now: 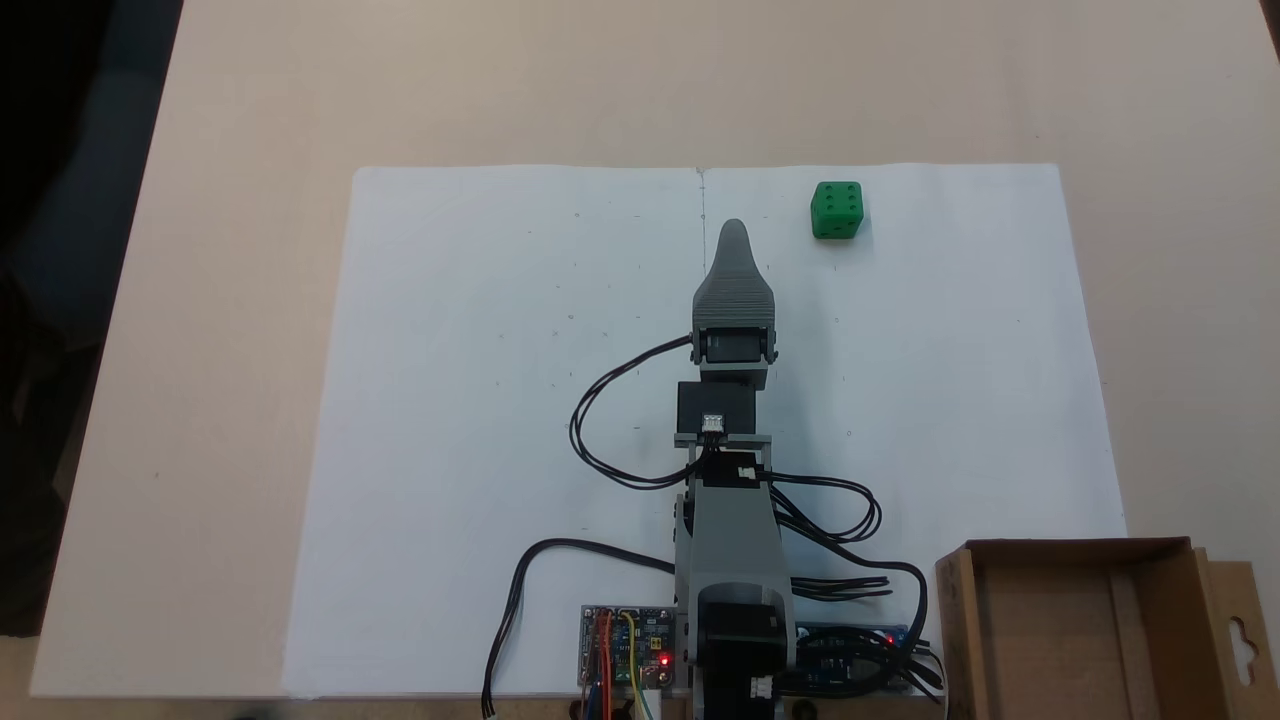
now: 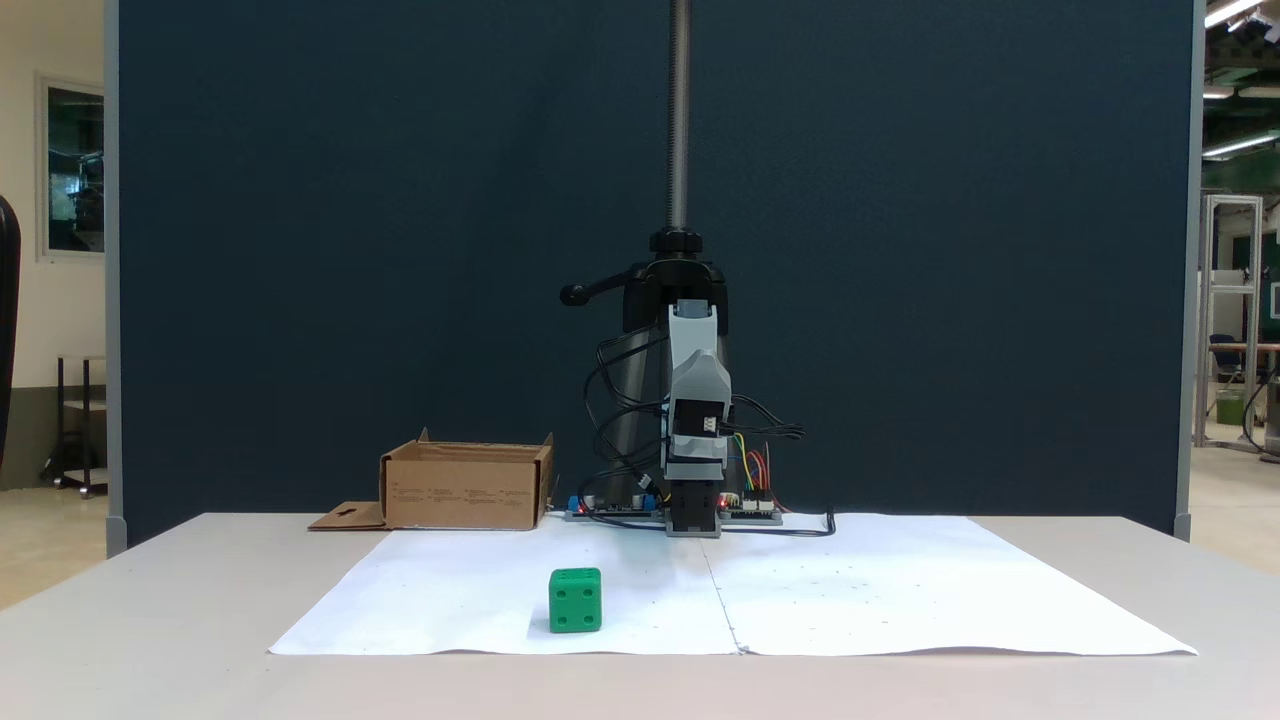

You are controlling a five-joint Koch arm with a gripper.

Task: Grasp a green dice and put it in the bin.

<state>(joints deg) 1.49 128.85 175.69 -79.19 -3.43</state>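
Green dice (image 1: 837, 210) stood alone on white paper (image 1: 480, 400), open sheet seen on every side, nothing touching it. Gripper (image 1: 735, 232) set apart from dice, bare paper between. Bin (image 1: 1195, 600) placed beside arm base, top open. Cables (image 1: 600, 420) looped around arm.

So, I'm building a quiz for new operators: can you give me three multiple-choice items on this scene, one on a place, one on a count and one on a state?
1. Where does the green dice rest?
A. on the white paper
B. inside the bin
C. between the fingers

2. How many pips show on the dice's top face in the fixed view from above?
A. two
B. four
C. six

3. What is the bin's state?
A. closed
B. open and empty
C. tipped over

Answers: 1 A, the dice sits on the sheet, apart from the arm; 2 C, two rows of three pips; 3 B, its bare floor shows from above.
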